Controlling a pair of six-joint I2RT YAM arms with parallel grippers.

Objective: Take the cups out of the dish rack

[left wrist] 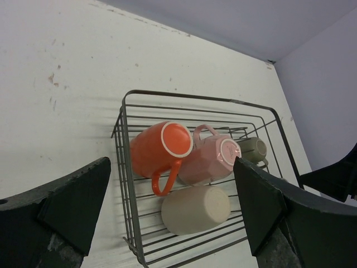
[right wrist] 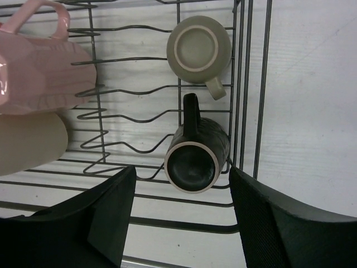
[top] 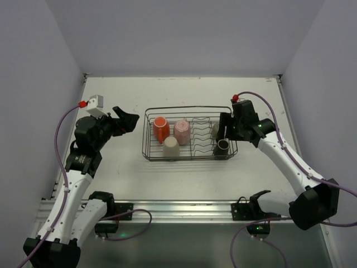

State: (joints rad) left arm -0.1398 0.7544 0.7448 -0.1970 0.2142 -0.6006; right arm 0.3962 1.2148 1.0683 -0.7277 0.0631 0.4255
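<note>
Mid-frame in the top view, black wire dish rack (top: 201,137), long axis running left to right. In its left half, three cups. Orange mug (left wrist: 153,153) upside down, pale-ringed round end toward the left wrist camera, handle toward the lower edge of that view. Pink mug (left wrist: 209,159) just right of it, tilted, handle toward the top. Cream-beige mug (left wrist: 195,209) below both, upside down, long axis left to right across that frame. At the rack's right end, olive-grey mug (right wrist: 199,50) base up, handle toward lower right in the right wrist view. Just below it, dark brown-black mug (right wrist: 195,156), pale-ringed round end facing the camera, handle toward the top of the frame. Left gripper (top: 129,117) left of the rack and apart from it, fingers spread wide, holding nothing. Right gripper (top: 225,129) over the rack's right end, fingers also spread, clear of the dark mug.
</note>
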